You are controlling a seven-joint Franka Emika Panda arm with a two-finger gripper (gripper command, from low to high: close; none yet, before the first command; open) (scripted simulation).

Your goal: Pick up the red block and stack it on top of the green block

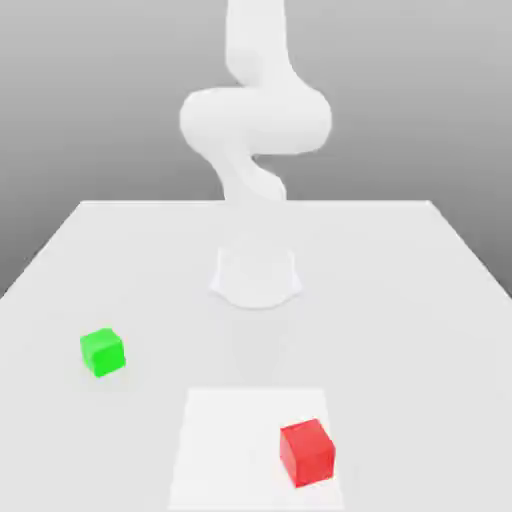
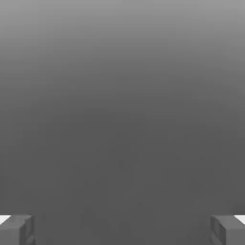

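The red block rests on the white table near the front, towards the exterior view's right. The green block stands apart from it, farther back on the exterior view's left. Both cubes sit flat with nothing touching them. In the hand view my gripper is open: its two grey fingertips stand far apart with nothing between them, and behind them is plain grey background. The white arm rises from its base at the middle of the table and bends upward past the top of the exterior view.
The white table spreads wide around both blocks, its far edge behind the arm's base. A slightly brighter square patch marks the surface under and beside the red block.
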